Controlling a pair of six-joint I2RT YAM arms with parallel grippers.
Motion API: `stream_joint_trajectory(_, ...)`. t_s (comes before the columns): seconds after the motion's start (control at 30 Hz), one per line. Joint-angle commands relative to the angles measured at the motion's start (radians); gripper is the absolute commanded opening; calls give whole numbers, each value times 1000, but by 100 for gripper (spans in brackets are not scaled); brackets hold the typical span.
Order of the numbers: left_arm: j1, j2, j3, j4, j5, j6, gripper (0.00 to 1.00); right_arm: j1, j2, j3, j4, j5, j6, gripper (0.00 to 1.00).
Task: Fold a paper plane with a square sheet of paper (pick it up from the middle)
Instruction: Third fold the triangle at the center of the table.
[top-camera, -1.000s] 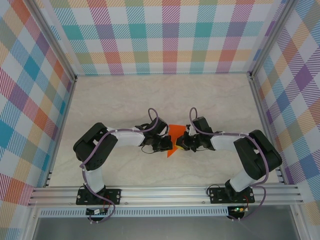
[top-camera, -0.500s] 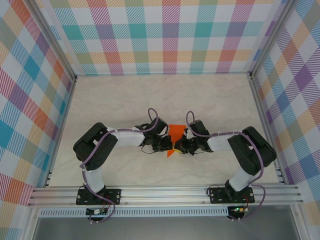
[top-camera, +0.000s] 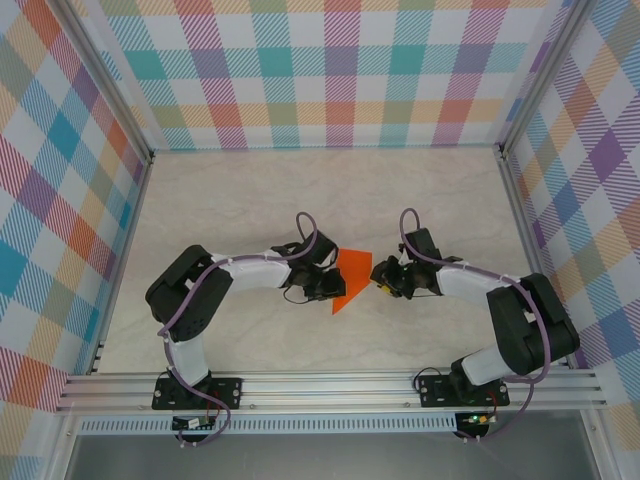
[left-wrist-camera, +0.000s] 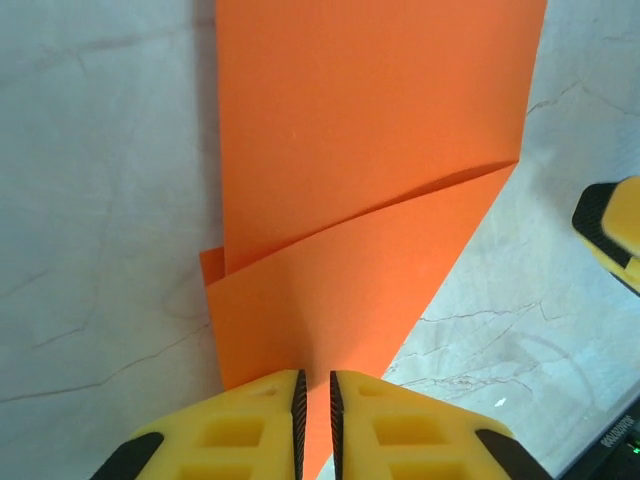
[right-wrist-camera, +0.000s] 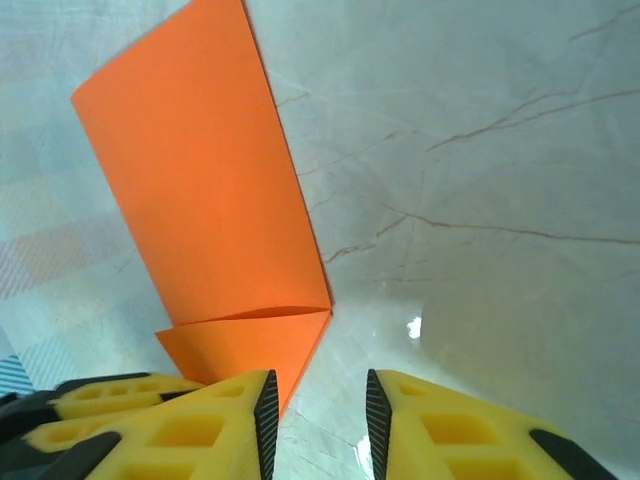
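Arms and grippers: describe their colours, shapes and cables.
The left arm and right arm have white links between bulky black joints, on black base plates. A purple cable loops along each. The left gripper and right gripper have blocky yellow fingers with cut-out pockets and black ribbed pads.

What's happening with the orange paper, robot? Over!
Left gripper nearly shut just over orange paper. Right gripper open, empty. Paper partly folded. Nothing blocking.
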Motion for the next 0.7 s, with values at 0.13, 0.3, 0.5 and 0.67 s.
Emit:
stream_joint_trajectory(0.13,27,-10,89,-112,-64,53,17,1,42,32,22,-78,-19,34)
stream_joint_trajectory(0.3,35,5,86,-114,-88,59,15,1,56,28,69,-116,-9,37)
stream_joint_trajectory(0.5,41,6,76,-120,-93,69,14,0,89,42,119,-170,-11,38)
stream_joint_trajectory(0.67,43,15,76,-124,-95,71,13,0,131,51,184,-223,-13,38)
